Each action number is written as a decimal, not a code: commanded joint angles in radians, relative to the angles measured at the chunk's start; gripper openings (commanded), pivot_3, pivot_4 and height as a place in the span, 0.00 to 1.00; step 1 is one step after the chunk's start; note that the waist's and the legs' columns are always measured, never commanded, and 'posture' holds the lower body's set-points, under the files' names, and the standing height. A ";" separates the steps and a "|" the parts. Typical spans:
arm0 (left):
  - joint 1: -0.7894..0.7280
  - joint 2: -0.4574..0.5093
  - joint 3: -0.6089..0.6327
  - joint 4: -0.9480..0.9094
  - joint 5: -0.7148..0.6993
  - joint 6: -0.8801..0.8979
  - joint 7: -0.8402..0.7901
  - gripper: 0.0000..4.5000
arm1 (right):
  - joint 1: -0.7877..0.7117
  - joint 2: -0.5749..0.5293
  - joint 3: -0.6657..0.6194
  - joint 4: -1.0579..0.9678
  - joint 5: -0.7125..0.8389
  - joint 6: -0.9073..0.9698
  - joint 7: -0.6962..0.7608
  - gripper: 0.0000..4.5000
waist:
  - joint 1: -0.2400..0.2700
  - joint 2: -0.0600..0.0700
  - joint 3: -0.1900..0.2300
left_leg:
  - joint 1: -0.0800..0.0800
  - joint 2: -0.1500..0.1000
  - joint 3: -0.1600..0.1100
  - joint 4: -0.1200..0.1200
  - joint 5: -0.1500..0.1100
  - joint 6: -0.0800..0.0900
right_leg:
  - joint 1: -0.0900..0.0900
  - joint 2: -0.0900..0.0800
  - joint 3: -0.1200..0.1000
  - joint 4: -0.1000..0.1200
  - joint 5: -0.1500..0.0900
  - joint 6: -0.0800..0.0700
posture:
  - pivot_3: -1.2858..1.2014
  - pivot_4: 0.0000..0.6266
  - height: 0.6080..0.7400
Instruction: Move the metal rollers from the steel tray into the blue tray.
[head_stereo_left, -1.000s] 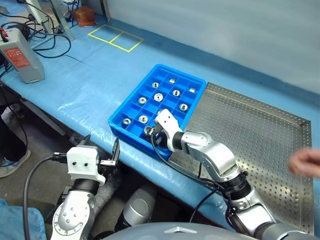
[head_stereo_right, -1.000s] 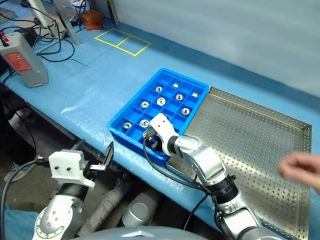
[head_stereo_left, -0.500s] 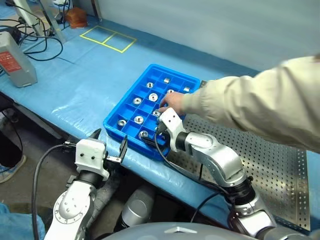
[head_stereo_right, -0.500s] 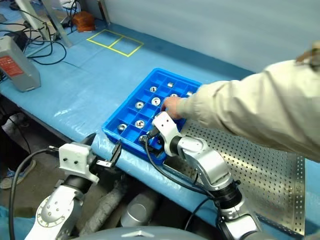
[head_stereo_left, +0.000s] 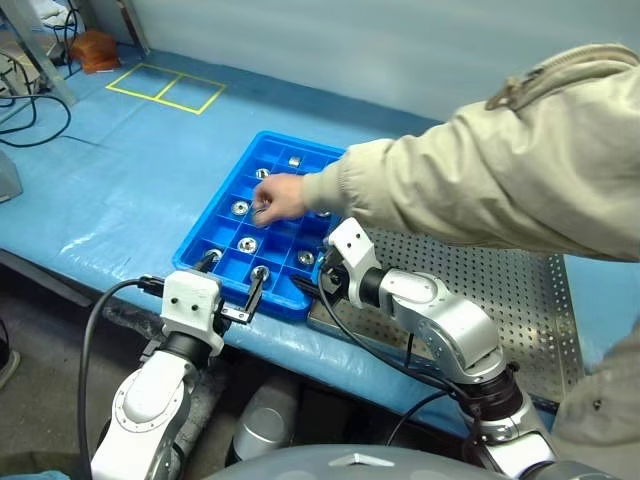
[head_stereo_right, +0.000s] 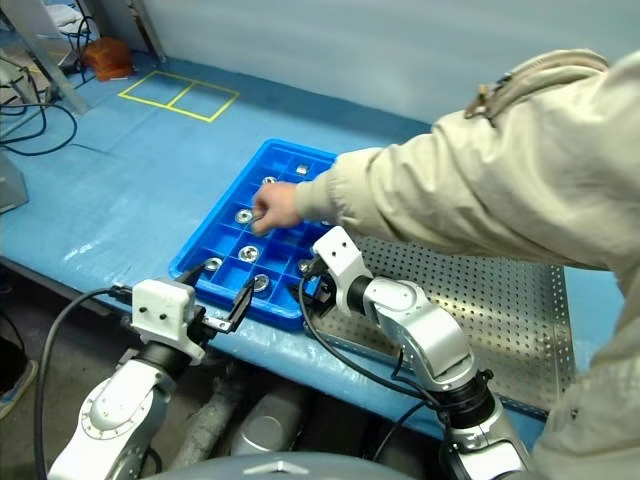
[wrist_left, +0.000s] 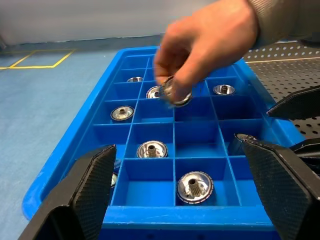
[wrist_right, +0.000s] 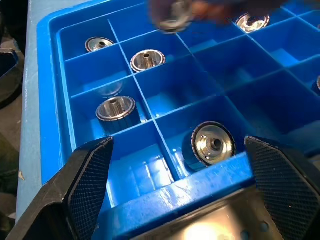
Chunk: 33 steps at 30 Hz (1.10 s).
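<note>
The blue tray (head_stereo_left: 196, 256) lies at the table's front edge with metal rollers (wrist_left: 195, 186) in several compartments. My left gripper (head_stereo_left: 232, 278) is open at the tray's near rim, with nothing between its fingers. My right gripper (head_stereo_left: 318, 283) is open over the tray's near right corner, and a roller (wrist_right: 214, 142) lies in the compartment just beyond its fingers (wrist_right: 90, 180). A person's hand (head_stereo_left: 283, 194) holds one roller (wrist_left: 175, 95) above the tray's middle. The steel tray (head_stereo_left: 500, 290) sits right of the blue tray, partly under the person's sleeve.
The person's sleeve (head_stereo_left: 480, 170) stretches from the right across the steel tray and the far half of the blue tray. Yellow tape squares (head_stereo_left: 165, 87) mark the blue table cover at the back left. Cables (head_stereo_left: 30, 105) lie at the far left.
My right gripper has opened and its roller now lies in a near compartment. A person's arm has come in from the right and lifted a roller. The view has swung right.
</note>
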 joint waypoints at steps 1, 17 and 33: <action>-0.006 0.006 -0.006 -0.012 -0.005 -0.005 -0.005 0.98 | -0.003 0.004 -0.005 -0.033 0.004 -0.005 -0.010 0.99 | -0.014 0.000 0.000 | 0.000 0.000 0.000 0.000 0.000 0.000 | 0.000 0.000 0.000 0.000 0.000 0.000 | 0.67 0.24 1.00; -0.021 0.015 -0.026 0.003 -0.004 -0.002 -0.001 0.98 | 0.017 -0.001 -0.008 -0.049 0.009 -0.002 -0.030 0.99 | -0.077 0.000 0.000 | 0.000 0.000 -0.003 0.002 0.000 0.000 | 0.001 0.000 0.000 0.000 0.000 -0.001 | 0.66 0.24 1.00; -0.027 0.032 -0.029 0.017 -0.005 -0.014 -0.018 0.98 | 0.048 0.031 -0.007 -0.083 0.012 -0.011 -0.065 0.99 | -0.124 0.001 0.001 | 0.000 -0.001 -0.008 0.002 0.000 0.000 | 0.002 0.000 0.000 0.000 -0.002 -0.004 | 0.65 0.24 1.00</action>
